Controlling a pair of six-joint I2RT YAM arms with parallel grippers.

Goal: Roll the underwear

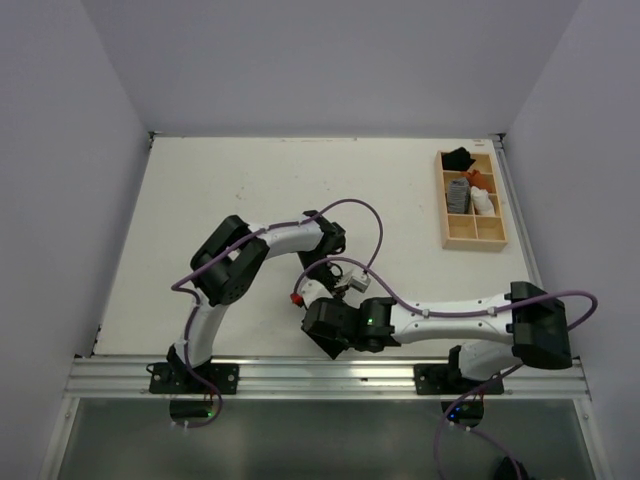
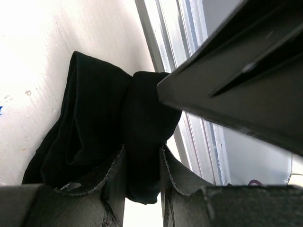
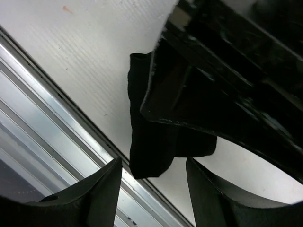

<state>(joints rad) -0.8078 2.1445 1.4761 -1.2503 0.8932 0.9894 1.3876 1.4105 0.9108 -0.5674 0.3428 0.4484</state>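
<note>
The black underwear (image 2: 94, 109) lies bunched on the white table near its front edge. One fold of it stands pinched between the fingers of my left gripper (image 2: 142, 158), which is shut on it. In the right wrist view the underwear (image 3: 147, 132) hangs below the left gripper's dark body (image 3: 227, 71). My right gripper (image 3: 154, 163) is open, its fingers apart on either side of the cloth's lower tip without touching it. From above, both grippers (image 1: 312, 292) (image 1: 325, 335) meet near the front middle and hide the garment.
The table's aluminium front rail (image 3: 57, 118) (image 2: 199, 137) runs right beside the cloth. A wooden compartment tray (image 1: 475, 246) at the back right holds a grey striped roll (image 1: 458, 195), a white roll (image 1: 483, 203) and a dark one (image 1: 460, 157).
</note>
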